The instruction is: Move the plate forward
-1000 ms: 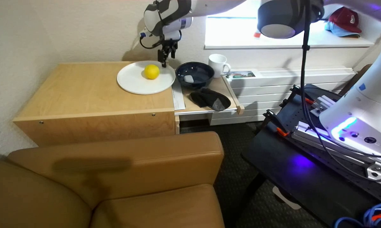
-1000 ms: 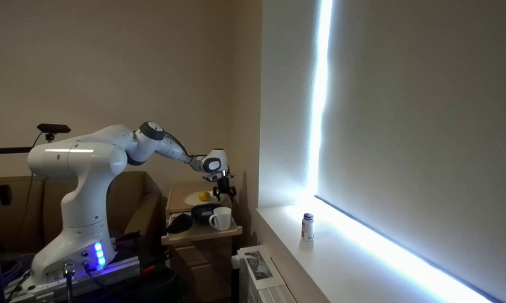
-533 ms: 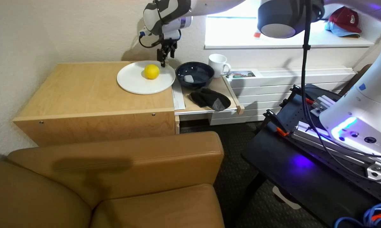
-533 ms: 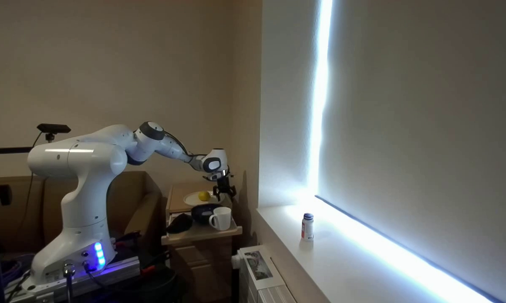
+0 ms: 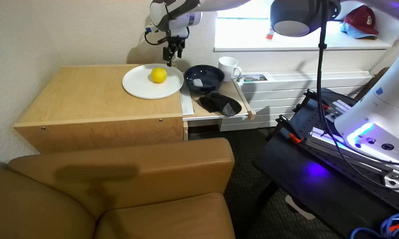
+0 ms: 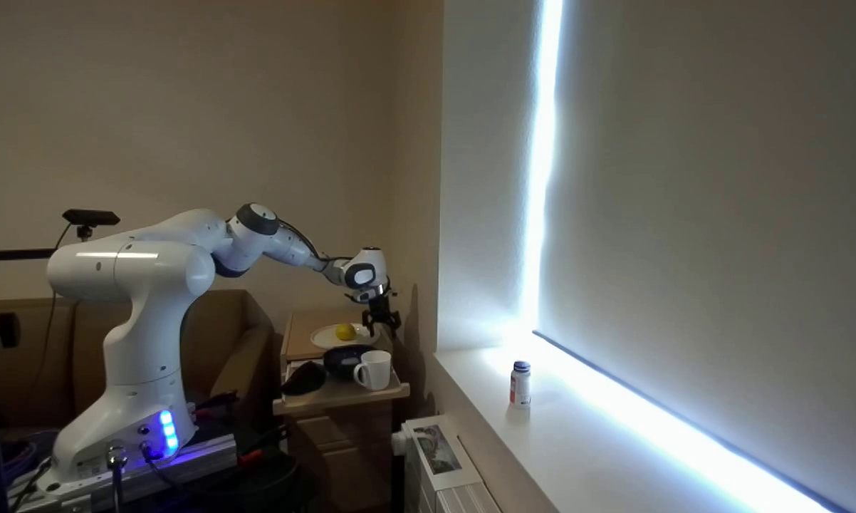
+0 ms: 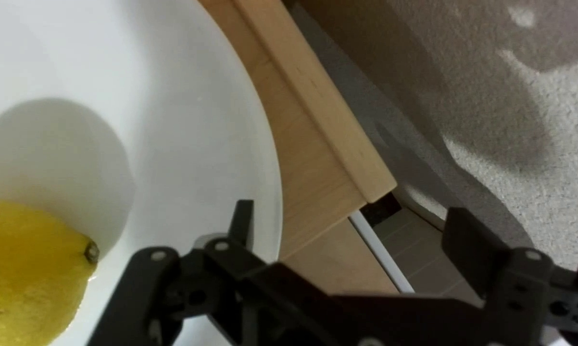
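In an exterior view we see the plate (image 5: 138, 83) on the cabinet (image 5: 86, 96), lemon (image 5: 159, 75) upon it, bowl (image 5: 211, 76) at its three o'clock; the gripper (image 5: 174, 60) hangs at the plate's one o'clock — jaws spread wide; in the wrist view one finger (image 7: 242, 221) overlaps the plate — contact unclear.

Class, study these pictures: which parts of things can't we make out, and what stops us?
Wrist view: the white plate runs past the left and top edges; the gripper covers part of its rim.
Wrist view: yellow fruit, partly cut off by the left edge.
In an exterior view: dark bowl, partly hidden behind the white mug.
In an exterior view: small bottle, its label too small to read.
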`<state>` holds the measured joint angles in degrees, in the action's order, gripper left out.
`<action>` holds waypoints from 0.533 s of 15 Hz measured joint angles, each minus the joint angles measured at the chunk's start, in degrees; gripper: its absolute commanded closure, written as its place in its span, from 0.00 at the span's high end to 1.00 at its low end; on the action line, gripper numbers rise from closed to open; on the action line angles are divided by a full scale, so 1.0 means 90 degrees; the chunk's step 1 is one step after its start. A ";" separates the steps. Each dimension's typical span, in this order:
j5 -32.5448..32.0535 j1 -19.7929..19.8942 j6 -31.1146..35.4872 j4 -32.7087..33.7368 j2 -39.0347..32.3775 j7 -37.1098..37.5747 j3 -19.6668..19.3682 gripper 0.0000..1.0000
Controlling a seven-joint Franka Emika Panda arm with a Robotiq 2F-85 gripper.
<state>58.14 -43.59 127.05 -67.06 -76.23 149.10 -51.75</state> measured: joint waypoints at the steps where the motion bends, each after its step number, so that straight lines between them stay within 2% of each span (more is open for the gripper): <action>1: -0.0006 -0.0003 0.0000 0.0000 -0.0001 0.0000 0.0000 1.00; 8: 0.0249 -0.0104 -0.0032 -0.0422 -0.0025 0.0009 -0.0652 1.00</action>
<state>60.38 -44.53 126.76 -70.85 -76.45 149.18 -57.62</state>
